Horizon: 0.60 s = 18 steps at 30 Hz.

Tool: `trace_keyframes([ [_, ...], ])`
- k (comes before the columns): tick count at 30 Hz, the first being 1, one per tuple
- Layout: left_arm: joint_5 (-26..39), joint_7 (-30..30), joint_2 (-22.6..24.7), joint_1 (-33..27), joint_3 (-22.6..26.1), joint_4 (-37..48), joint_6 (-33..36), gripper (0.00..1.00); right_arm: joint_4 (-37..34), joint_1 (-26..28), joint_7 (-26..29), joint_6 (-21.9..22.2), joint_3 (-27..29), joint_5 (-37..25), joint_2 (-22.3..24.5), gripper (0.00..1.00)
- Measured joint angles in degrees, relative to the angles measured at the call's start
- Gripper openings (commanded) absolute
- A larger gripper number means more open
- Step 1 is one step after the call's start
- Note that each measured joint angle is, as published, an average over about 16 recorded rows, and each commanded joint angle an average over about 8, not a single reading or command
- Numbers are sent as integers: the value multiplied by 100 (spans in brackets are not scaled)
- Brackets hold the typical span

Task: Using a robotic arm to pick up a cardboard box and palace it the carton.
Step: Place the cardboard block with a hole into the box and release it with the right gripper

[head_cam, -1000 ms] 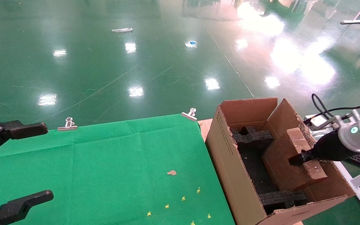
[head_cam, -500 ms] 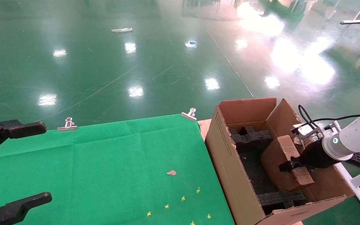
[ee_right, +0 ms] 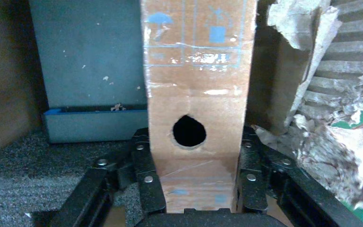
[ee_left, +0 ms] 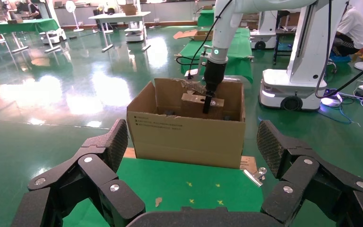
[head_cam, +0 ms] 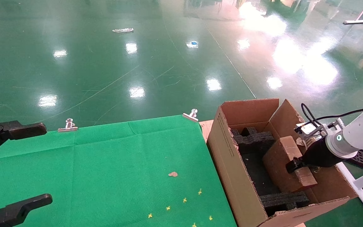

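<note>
The cardboard box (head_cam: pixel 282 164) is sitting tilted inside the carton (head_cam: pixel 232 157), between the black foam inserts (head_cam: pixel 254 138), with the right gripper (head_cam: pixel 295 164) clamping it across its narrow faces. If those fingers are letting go while it is leaning, it is likely tipping against the torn flap (head_cam: pixel 304 126) or jamming on the foam. The left gripper (head_cam: pixel 14 164) is hanging wide open over the green cloth (head_cam: pixel 121 164).

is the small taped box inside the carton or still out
Inside: the cardboard box sits tilted within the carton's walls, with the right gripper clamped on it.
</note>
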Motion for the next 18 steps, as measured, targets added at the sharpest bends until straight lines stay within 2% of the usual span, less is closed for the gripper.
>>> trace_keyframes([
  [11,-2,2,-1,-1,4,0,-2,100,-137,281,-163,-116,25,-5,-26,100],
  [18,-4,3,-2,-1,6,0,-3,100,16,882,-332,-251,84,-24,39,100],
])
